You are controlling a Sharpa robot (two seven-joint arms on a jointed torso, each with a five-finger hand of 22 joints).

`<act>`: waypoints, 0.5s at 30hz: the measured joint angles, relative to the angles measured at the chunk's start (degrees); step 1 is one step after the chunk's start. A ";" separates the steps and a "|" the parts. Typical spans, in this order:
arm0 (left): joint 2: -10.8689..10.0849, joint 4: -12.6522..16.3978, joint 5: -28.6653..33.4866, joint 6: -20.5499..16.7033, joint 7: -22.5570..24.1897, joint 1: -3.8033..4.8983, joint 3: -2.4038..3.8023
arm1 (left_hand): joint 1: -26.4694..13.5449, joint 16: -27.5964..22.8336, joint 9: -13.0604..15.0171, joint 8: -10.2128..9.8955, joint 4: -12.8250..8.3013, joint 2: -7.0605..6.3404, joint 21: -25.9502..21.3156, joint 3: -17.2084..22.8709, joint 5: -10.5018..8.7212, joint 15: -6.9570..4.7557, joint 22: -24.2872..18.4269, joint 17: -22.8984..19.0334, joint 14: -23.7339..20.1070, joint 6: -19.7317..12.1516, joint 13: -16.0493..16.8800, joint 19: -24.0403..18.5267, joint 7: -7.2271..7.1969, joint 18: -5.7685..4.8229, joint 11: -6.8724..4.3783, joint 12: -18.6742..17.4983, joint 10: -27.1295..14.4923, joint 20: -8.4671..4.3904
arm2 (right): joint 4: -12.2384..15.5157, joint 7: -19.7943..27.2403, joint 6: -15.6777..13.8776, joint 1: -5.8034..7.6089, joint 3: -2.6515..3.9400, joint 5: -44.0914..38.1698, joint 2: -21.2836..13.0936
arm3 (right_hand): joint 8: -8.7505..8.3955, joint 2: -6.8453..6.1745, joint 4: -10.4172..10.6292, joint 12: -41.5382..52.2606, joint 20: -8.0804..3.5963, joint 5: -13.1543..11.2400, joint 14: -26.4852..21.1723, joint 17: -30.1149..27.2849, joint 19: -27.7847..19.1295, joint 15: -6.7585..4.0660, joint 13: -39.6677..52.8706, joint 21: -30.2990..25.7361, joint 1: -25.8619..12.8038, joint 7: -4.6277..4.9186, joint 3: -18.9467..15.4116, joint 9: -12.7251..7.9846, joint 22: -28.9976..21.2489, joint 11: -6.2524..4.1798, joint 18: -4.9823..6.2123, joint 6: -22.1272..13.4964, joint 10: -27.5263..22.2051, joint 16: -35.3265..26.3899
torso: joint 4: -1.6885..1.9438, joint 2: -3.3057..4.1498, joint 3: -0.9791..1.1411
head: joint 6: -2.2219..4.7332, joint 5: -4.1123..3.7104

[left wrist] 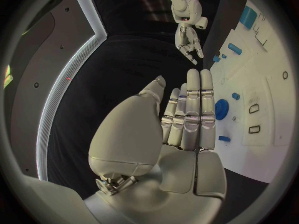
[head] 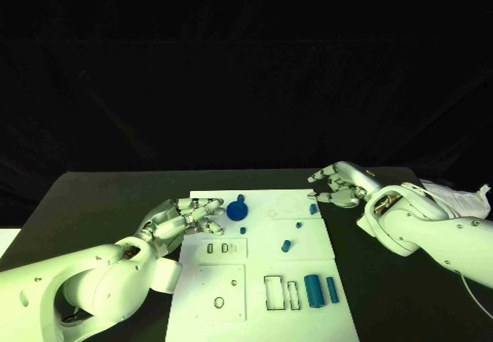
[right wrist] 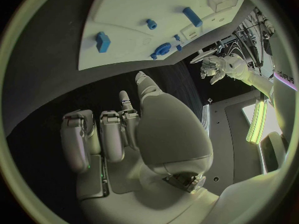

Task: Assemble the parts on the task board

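The left hand [head: 188,217] hovers at the left edge of the task board [head: 257,292], holding nothing; in the left wrist view its fingers [left wrist: 193,109] lie straight and close together, tips toward the round blue gear-like part [head: 237,209] just to its right. The right hand [head: 339,187] sits at the board's far right corner, its fingers curled in, with nothing visible in them.

The step in hand looks like a pick of the round part by the left hand. To do it well, the fingers should spread before descending, so thumb and fingers straddle the disc instead of pushing it across the board. The small blue peg [head: 242,230] lies just near of the disc, so the approach should come from above, not sweep in from the near side.

Two blue blocks [head: 320,290] stand beside the slots at the board's near right, well apart from both hands on the white board.
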 measured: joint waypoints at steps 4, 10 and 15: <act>0.16 -0.26 0.00 0.04 0.00 0.00 0.00 | 0.00 0.00 0.00 0.00 0.00 0.00 0.00 0.00 0.00 0.00 0.00 0.00 0.00 0.00 0.00 0.00 0.00 0.00 0.00 0.00 0.00 0.00 | -1.96 2.78 0.96 -1.06 -0.03 1.56 -1.05 | 0.00 -0.20 -0.14 0.00 0.00 -0.23 0.00 0.04 0.00 0.00 0.00 0.00 0.22 0.00 0.04 0.00 0.00 0.00 0.00 0.00 0.00 0.00 | -0.26 -0.06 0.29 | -0.04 0.19; 0.32 -0.68 0.00 0.11 0.01 -0.04 0.00 | 0.00 0.00 0.00 0.00 0.00 0.00 0.00 0.00 0.00 0.00 -0.01 -0.01 0.00 0.00 0.00 0.00 0.00 0.00 0.00 0.00 0.00 0.00 | -4.12 5.11 2.10 -2.55 -0.06 2.80 -1.03 | 0.00 -0.19 -0.29 0.00 0.00 -0.23 0.00 0.05 0.00 0.00 0.00 0.00 0.21 0.00 -0.12 0.01 -0.01 0.00 0.00 0.00 0.00 0.00 | -0.48 -0.04 0.65 | 0.03 0.41; 0.44 -0.98 0.00 0.16 0.02 -0.04 0.00 | 0.00 0.00 0.00 0.00 0.00 0.00 0.00 0.00 0.00 0.00 -0.01 -0.01 0.00 0.00 0.00 0.00 0.00 0.00 0.00 0.00 0.00 0.00 | -5.46 6.13 2.84 -3.23 -0.06 3.34 -0.19 | 0.00 -0.19 -0.42 0.00 0.00 -0.23 0.00 0.04 0.00 0.00 0.00 0.00 0.21 0.00 0.01 0.01 -0.01 0.00 0.00 0.00 0.00 0.00 | -0.48 0.02 0.69 | -0.11 0.42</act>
